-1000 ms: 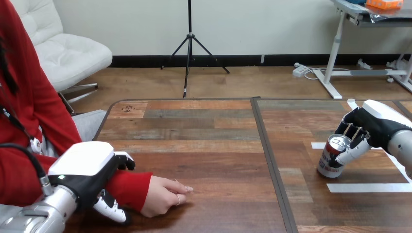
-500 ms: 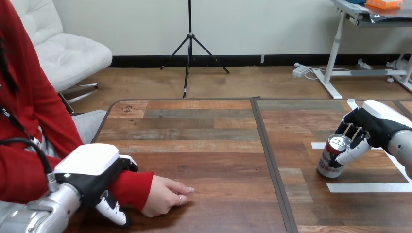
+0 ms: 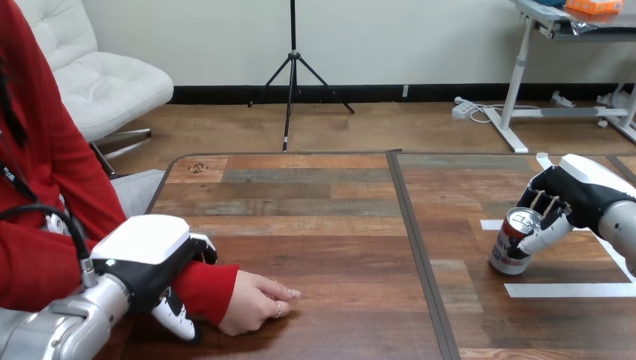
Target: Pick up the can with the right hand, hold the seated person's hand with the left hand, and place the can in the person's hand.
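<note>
A red, white and blue can point(image 3: 515, 241) with a silver top stands slightly tilted on the table at the right. My right hand point(image 3: 581, 191) comes in from the right edge, its fingers point(image 3: 550, 227) curled round the can's upper part. At the lower left the person's hand point(image 3: 255, 300) lies palm down on the table, its fingers pointing right. My left hand point(image 3: 146, 259) sits over the red-sleeved wrist just behind it. Its fingers point(image 3: 204, 250) curl over the far side and its thumb point(image 3: 174, 319) lies on the near side.
White tape strips point(image 3: 570, 289) mark the table point(image 3: 315, 225) round the can. A dark seam point(image 3: 420, 247) runs front to back between the two halves. Bare wood lies between the person's hand and the can.
My left hand has slid a little to the right along the red sleeve, toward the person's hand. The right hand and the can have not moved.
</note>
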Available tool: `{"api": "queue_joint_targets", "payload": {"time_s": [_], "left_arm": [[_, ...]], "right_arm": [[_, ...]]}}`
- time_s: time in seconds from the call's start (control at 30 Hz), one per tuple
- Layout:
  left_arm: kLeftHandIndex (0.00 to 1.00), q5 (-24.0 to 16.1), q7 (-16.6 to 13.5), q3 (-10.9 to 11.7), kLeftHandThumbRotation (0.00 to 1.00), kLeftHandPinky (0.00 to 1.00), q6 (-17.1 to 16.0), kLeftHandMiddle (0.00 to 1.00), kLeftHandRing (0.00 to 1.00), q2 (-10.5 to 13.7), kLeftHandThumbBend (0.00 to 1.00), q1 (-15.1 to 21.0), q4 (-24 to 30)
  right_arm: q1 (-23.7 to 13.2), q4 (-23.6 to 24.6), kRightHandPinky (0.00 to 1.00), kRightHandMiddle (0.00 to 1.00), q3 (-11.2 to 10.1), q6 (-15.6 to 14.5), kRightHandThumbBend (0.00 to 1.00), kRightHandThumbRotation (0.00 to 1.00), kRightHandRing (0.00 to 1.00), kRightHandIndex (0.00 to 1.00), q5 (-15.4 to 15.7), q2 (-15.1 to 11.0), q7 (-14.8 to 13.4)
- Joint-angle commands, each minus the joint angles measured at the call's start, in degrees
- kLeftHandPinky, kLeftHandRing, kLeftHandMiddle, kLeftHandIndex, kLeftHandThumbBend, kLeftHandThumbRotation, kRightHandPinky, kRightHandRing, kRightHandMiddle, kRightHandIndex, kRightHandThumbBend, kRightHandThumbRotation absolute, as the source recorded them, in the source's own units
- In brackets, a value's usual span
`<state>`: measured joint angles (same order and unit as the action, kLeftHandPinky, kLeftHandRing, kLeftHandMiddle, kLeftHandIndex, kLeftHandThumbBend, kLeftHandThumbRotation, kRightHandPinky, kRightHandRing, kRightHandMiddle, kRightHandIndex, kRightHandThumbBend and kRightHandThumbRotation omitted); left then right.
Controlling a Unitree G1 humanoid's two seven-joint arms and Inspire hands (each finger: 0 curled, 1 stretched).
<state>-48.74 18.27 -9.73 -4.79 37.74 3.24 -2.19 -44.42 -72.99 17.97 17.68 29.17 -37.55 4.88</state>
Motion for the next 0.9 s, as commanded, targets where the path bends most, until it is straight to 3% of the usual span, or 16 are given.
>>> {"api": "queue_joint_targets", "payload": {"time_s": [0.0, 0.47, 0.87], "left_arm": [[0.73, -0.8, -2.5, -0.6, 0.11, 0.70, -1.0, 0.75, 0.74, 1.5, 1.00, 5.0, -1.7], [0.70, -0.7, -3.7, -1.8, 0.01, 0.68, -2.3, 0.72, 0.72, 0.9, 1.00, 7.9, -5.7], [0.61, 0.4, -5.9, -2.6, 0.00, 0.51, -4.2, 0.63, 0.59, 0.0, 1.00, 9.6, -9.1]], "right_arm": [[-2.9, 1.2, 0.45, 0.51, -1.0, 0.8, 0.80, 0.00, 0.49, 0.46, -0.8, 0.0, -1.2], [-3.0, 1.3, 0.46, 0.51, -1.0, 0.2, 0.80, 0.00, 0.49, 0.45, -0.8, 0.3, -1.5], [-3.0, 1.6, 0.47, 0.52, -1.0, 0.3, 0.81, 0.00, 0.50, 0.46, -0.7, 0.2, -1.7]]}}
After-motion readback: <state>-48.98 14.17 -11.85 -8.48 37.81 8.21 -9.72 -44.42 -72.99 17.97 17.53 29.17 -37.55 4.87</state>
